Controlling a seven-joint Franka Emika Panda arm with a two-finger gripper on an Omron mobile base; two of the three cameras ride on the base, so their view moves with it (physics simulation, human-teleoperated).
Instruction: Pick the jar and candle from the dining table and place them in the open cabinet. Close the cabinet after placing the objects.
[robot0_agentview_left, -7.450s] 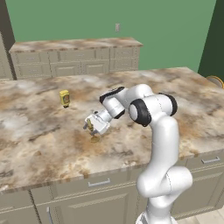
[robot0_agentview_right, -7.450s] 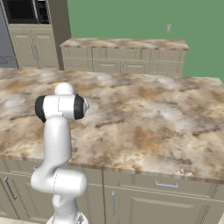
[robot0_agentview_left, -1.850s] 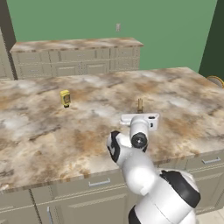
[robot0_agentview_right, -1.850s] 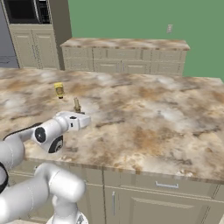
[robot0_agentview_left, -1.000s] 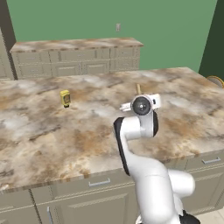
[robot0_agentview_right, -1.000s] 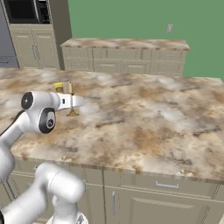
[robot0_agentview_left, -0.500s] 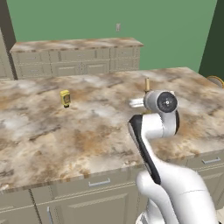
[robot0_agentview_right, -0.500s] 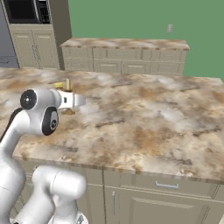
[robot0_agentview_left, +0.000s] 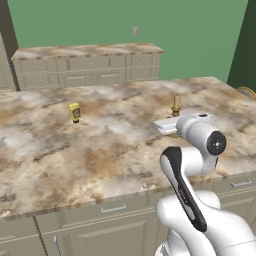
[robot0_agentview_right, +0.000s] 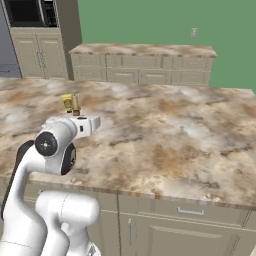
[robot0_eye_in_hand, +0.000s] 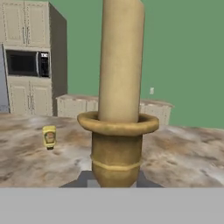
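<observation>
- The candle (robot0_eye_in_hand: 120, 61) is gripped low on its brass holder by the gripper (robot0_agentview_left: 175, 120); the jaws are closed on it, with the stick upright.
- It is carried well above the table (robot0_agentview_left: 100, 150), near the front edge, at the end of the arm.
- Its long axis is vertical and is seen close before the hand camera, rising from between the fingertips.
- A yellow container (robot0_agentview_left: 74, 112) stands well apart.
- The jar and the cabinet cannot be located, so the way to the shelf cannot be judged.
</observation>
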